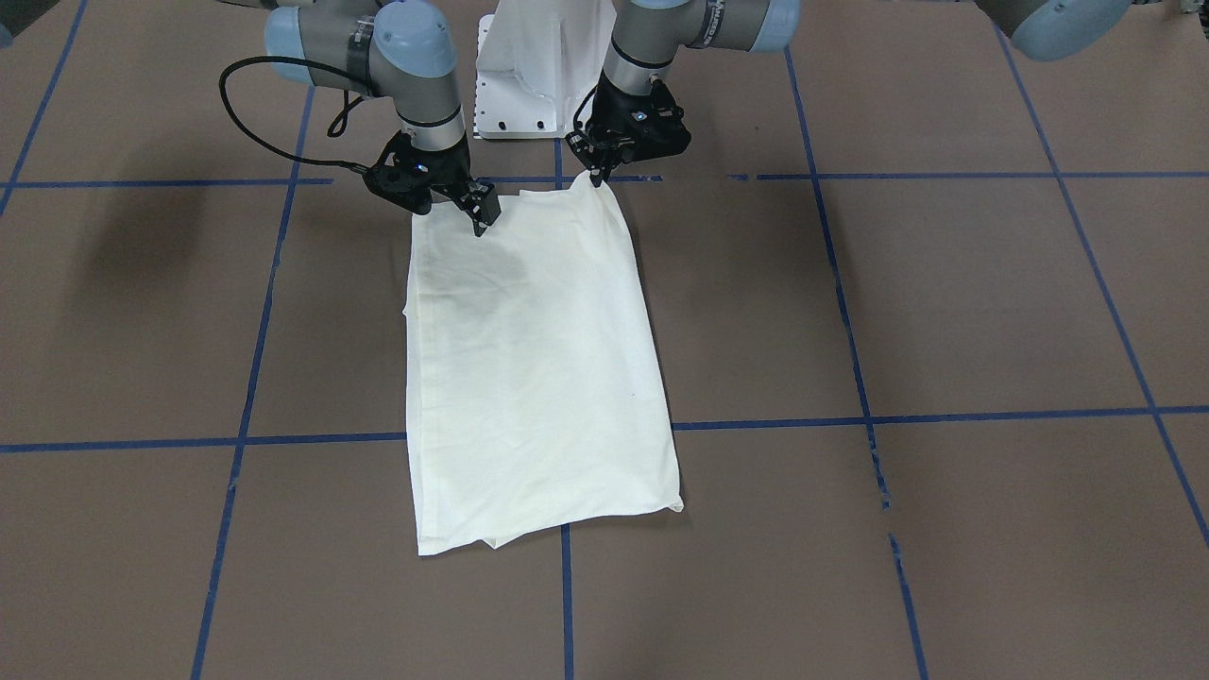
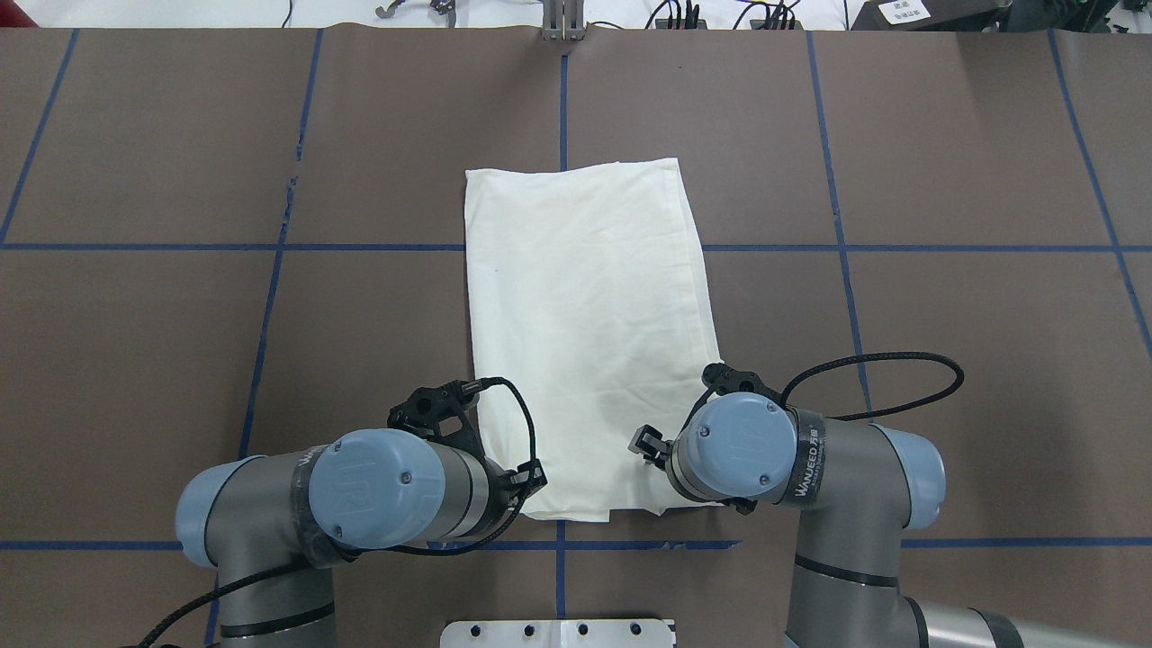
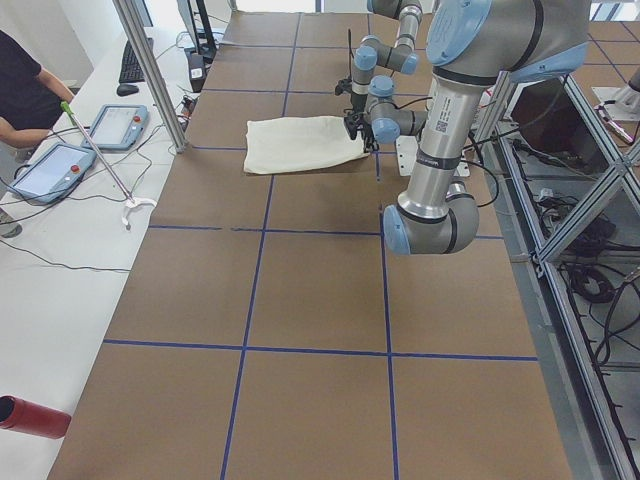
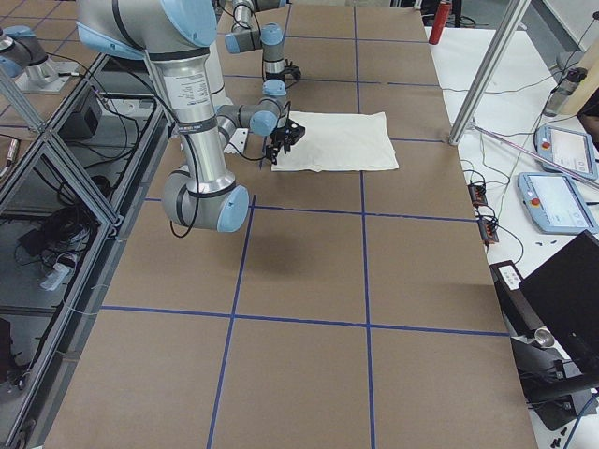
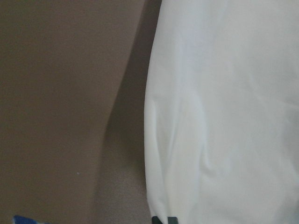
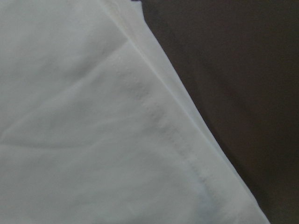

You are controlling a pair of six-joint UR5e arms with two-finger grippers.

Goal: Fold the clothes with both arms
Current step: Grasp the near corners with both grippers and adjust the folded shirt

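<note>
The cream-white T-shirt (image 1: 538,378) lies plain side up, folded into a long rectangle on the brown table (image 2: 585,315); no print shows. My left gripper (image 1: 598,178) is shut on the shirt's corner nearest the robot and lifts it into a small peak. Its closed fingertips (image 5: 162,219) show at the cloth edge in the left wrist view. My right gripper (image 1: 482,219) sits on the other near corner area (image 2: 646,443) and is wide open. The right wrist view shows the shirt's hem (image 6: 154,116) and the brown table, very close.
The white pedestal base (image 1: 529,76) stands just behind the shirt's near edge. Blue tape lines (image 1: 850,416) cross the table. Operator tablets (image 3: 55,170) and a metal post (image 3: 150,70) stand beyond the far side. A red cylinder (image 3: 30,415) lies at a table end.
</note>
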